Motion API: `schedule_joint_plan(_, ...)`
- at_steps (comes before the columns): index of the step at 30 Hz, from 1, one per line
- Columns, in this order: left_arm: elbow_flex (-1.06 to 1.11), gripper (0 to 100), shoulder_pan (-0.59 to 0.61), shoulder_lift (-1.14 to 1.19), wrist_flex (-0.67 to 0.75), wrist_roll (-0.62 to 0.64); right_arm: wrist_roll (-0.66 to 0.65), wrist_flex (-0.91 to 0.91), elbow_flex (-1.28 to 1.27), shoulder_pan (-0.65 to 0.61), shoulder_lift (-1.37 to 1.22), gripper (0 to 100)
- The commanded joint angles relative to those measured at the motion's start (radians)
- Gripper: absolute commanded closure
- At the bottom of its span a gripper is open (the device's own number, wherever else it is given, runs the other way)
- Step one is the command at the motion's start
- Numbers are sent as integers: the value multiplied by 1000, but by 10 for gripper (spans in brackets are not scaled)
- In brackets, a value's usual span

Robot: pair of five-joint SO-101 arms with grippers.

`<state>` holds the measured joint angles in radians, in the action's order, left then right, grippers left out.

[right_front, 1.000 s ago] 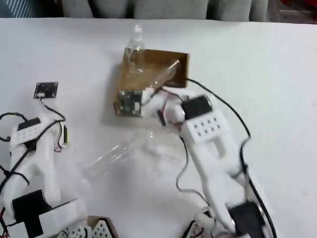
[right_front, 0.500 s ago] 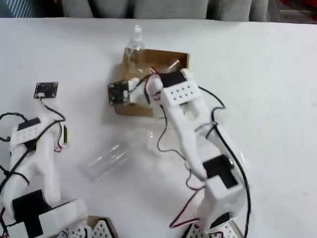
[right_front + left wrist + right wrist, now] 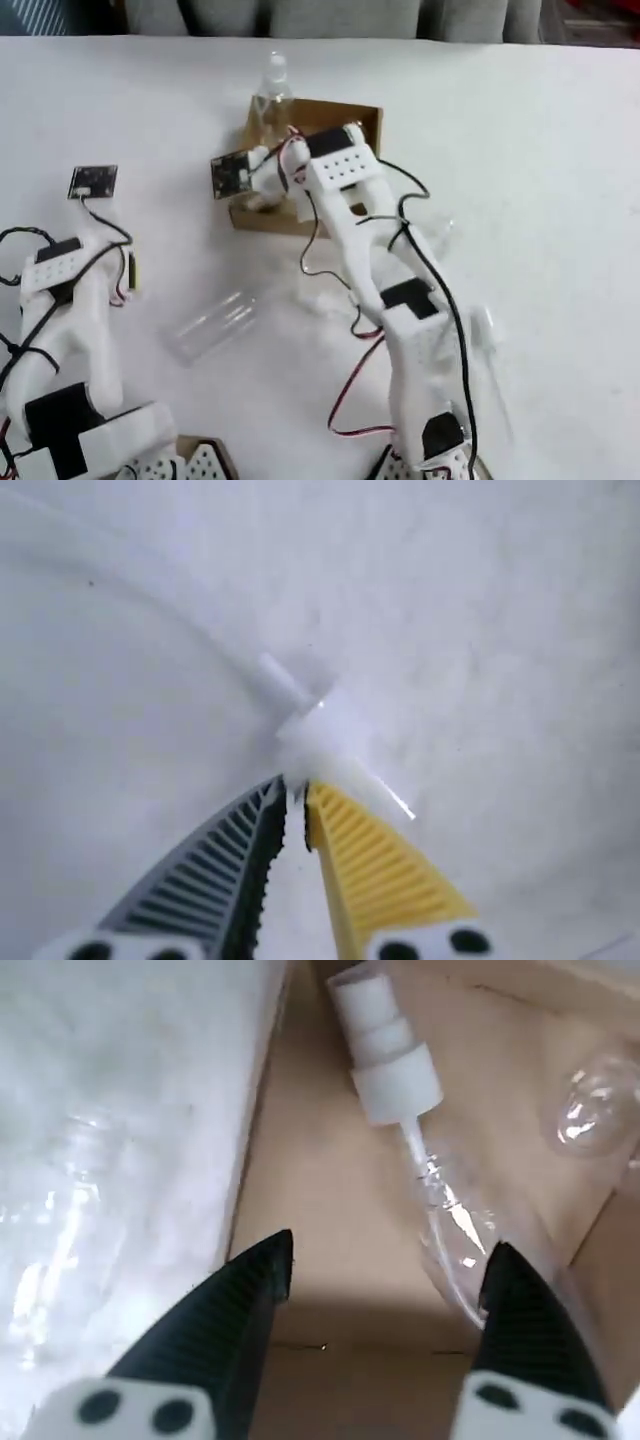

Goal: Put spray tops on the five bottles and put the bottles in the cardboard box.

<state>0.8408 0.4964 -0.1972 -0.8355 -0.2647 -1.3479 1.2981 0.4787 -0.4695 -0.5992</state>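
Observation:
The cardboard box (image 3: 366, 122) sits at the table's middle back. My right gripper (image 3: 264, 196) hangs over the box's left part, open (image 3: 388, 1260) with nothing between its fingers. Below it, inside the box (image 3: 320, 1200), lies a clear bottle (image 3: 455, 1230) with a white spray top (image 3: 388, 1060); the rounded end of a second bottle (image 3: 590, 1110) lies beside it. My left gripper (image 3: 130, 274) rests low at the table's left, its grey and yellow fingers shut (image 3: 296, 792) with nothing between them, just short of a white spray top (image 3: 318, 735).
A capped bottle (image 3: 272, 88) stands inside the box, at its back left. One clear bottle without a top (image 3: 210, 325) lies on the white table in front, and another (image 3: 315, 285) lies near the right arm. A small circuit board (image 3: 93, 181) lies at the left.
The right arm has swung left and farther over the box, now covering the bottle lying in it. The left arm has kept still.

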Motion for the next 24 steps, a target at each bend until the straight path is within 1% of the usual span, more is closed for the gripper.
schedule_joint_plan(1, -3, 944, 8, -38, 20, 0, -8, 35, 117, -12, -30, 729)
schedule_joint_plan(9, -3, 945, 8, -38, 18, 0, -5, 39, 229, -62, -142, 729)
schedule_joint_plan(18, -2, 945, 8, -38, 17, -2, -5, 39, 348, -58, -277, 731)
schedule_joint_plan(21, -2, 945, 8, -38, 17, -2, -5, 39, 393, -48, -311, 772)
schedule_joint_plan(24, -2, 945, 8, -38, 17, -2, -5, 39, 431, -39, -337, 850)
